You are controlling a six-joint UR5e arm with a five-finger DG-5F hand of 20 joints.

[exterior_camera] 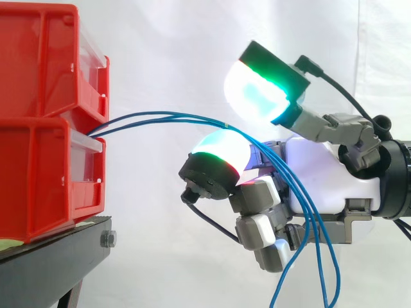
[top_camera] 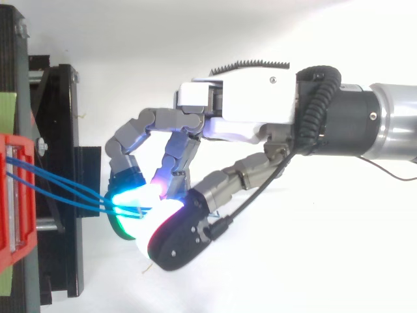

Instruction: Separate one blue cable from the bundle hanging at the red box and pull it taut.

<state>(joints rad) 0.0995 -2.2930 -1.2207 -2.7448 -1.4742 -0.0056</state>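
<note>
The hand (exterior_camera: 321, 173) — fingers curled — hooks thin blue cables (exterior_camera: 167, 115) over one rounded glowing pad (exterior_camera: 221, 151), strung from glossy red bins (exterior_camera: 38, 173).

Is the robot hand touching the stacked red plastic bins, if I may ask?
Apart. The side view shows bare white curtain between the hand and the red plastic bins.
</note>
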